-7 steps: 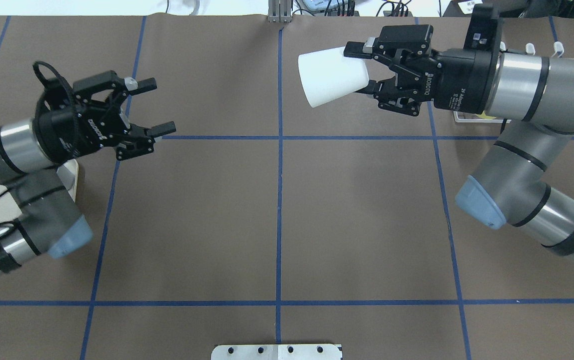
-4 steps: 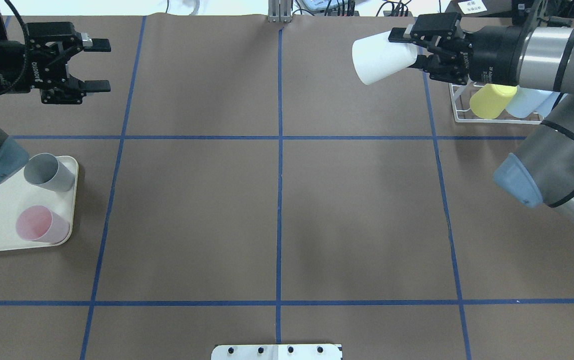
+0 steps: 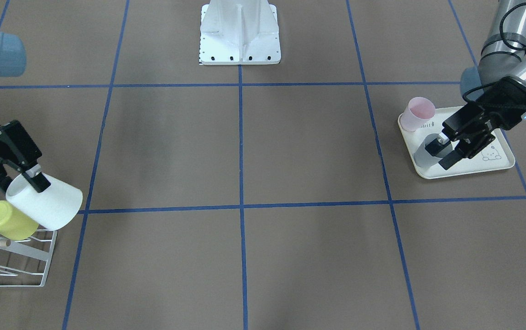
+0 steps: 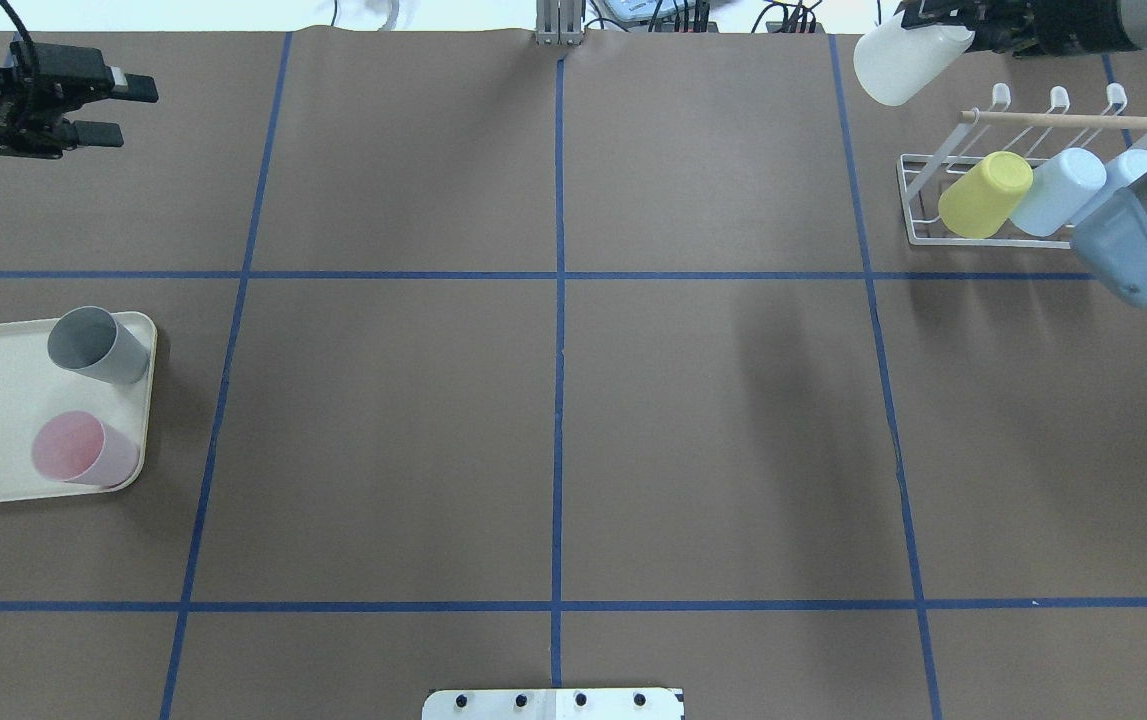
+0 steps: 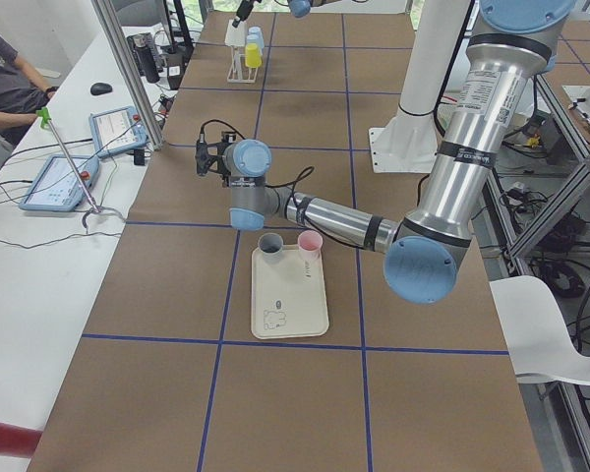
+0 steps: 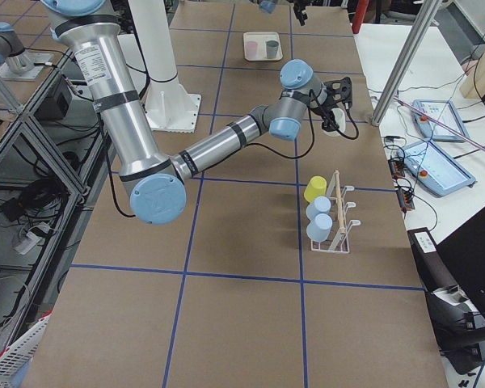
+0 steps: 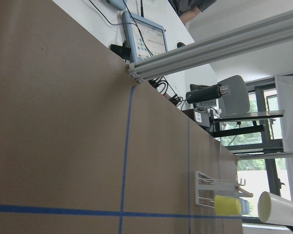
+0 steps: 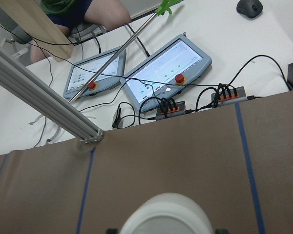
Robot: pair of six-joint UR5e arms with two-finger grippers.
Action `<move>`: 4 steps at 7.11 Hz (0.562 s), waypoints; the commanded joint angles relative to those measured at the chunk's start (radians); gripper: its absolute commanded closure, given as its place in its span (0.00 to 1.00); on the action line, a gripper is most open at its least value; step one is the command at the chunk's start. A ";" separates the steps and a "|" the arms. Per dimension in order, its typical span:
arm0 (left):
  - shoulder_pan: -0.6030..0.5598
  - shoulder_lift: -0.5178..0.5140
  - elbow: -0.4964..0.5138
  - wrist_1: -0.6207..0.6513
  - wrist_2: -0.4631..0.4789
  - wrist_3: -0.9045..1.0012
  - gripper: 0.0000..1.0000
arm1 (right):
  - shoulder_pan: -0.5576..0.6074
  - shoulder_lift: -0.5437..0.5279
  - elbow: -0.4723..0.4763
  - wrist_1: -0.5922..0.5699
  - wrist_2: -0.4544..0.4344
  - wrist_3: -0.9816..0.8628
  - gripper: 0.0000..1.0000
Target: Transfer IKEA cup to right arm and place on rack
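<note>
The front-facing view is showing the right hand (image 3: 22, 184) gripping the white tapered plastic cup (image 3: 49, 201); the overhead view is showing it apart from the white wire rack (image 4: 918, 205), with the left hand (image 4: 118, 110) spread.

Right gripper (image 3: 20, 184), extended far forward, fingers clamped on the white cup (image 3: 55, 202). Left gripper (image 4: 118, 110), tilted downward at the opposite side, jaws parted, apparently empty.
</note>
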 commanded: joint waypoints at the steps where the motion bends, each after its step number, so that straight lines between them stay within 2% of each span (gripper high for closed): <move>1: -0.048 0.007 -0.002 0.180 0.011 0.227 0.01 | 0.086 0.129 -0.230 -0.069 0.049 -0.211 0.81; 2: -0.070 0.005 -0.005 0.257 0.029 0.328 0.01 | 0.133 0.206 -0.353 -0.070 0.120 -0.261 0.81; 3: -0.079 0.005 -0.018 0.329 0.058 0.417 0.01 | 0.149 0.229 -0.413 -0.078 0.148 -0.283 0.81; 4: -0.078 0.007 -0.031 0.377 0.080 0.441 0.01 | 0.149 0.236 -0.429 -0.131 0.148 -0.345 0.81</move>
